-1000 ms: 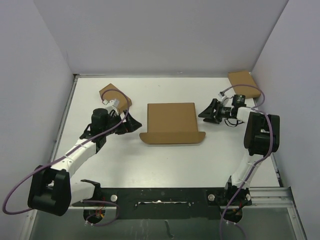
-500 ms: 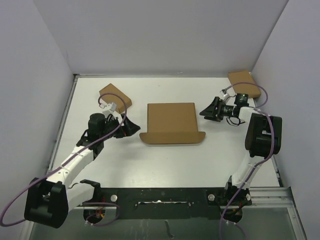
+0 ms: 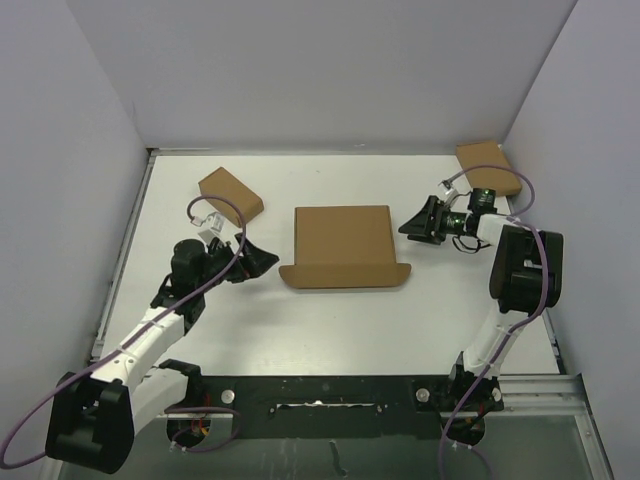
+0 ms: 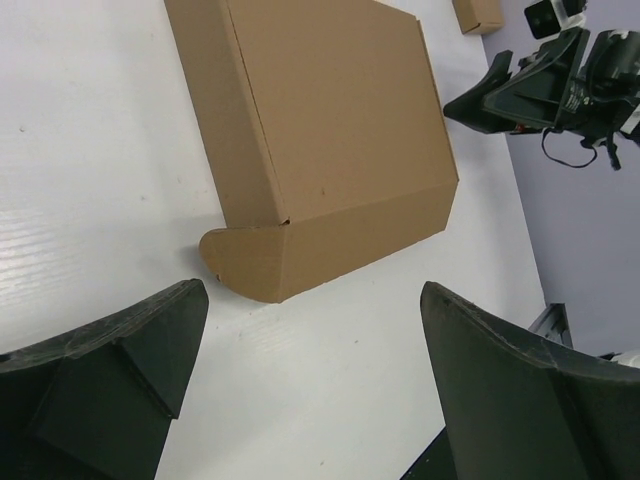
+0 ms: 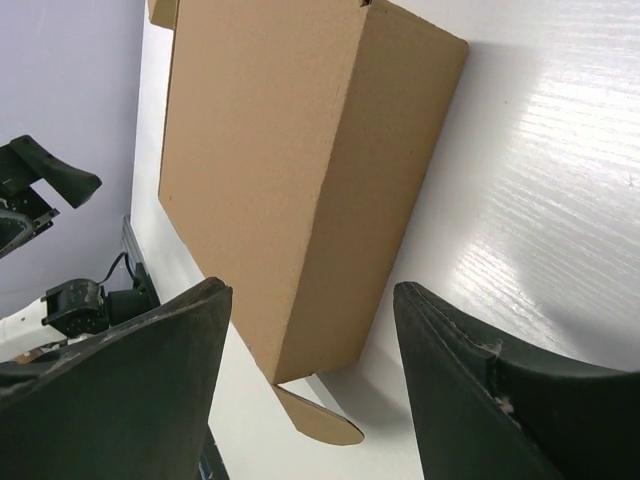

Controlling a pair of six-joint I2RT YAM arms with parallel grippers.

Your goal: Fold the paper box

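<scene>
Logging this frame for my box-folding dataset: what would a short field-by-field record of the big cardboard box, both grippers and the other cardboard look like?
paper box: lies between the two grippers, lid down, rounded tabs jutting out at both near corners
left gripper: open, left of the box, apart from it, holding nothing
right gripper: open, right of the box, apart from it, holding nothing
back-left small box: untouched
back-right small box: in the corner, untouched

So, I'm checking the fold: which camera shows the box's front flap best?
The left wrist view: the front flap of the paper box is close up, rounded tab and crease clear. The top view shows the whole flap, but small. The right wrist view catches only one tab tip.
</scene>
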